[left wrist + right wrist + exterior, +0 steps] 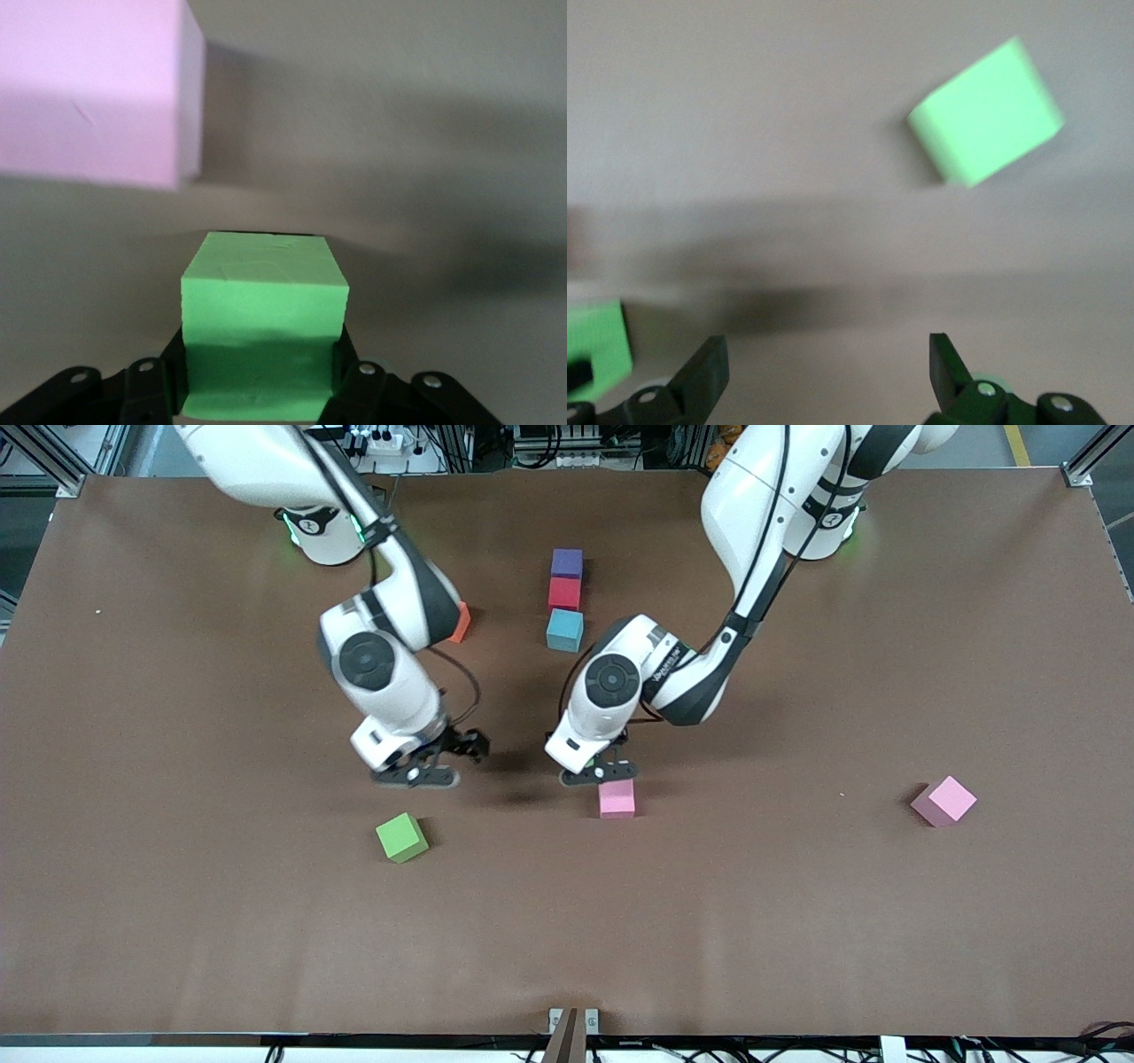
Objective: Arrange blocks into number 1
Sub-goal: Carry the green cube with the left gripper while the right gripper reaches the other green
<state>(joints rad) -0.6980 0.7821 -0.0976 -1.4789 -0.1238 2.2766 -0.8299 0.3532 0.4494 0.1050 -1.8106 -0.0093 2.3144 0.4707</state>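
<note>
We see the left gripper (599, 772) clamped on a green block (262, 323) just above the table (177, 921), close beside a pink cube (617, 798), while the right gripper (416, 773) hangs with its fingers spread apart over bare table near the other green block (401, 837). The purple block (567, 563), red block (564, 593) and light blue block (564, 631) lie in a touching column toward the robots' bases. A second pink cube (944, 801) sits toward the left arm's end.

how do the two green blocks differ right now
One green block is gripped between the fingers of the left gripper, above the table near a pink cube; the other green block lies free on the table, below the open, empty right gripper. Both look the same size and colour.
</note>
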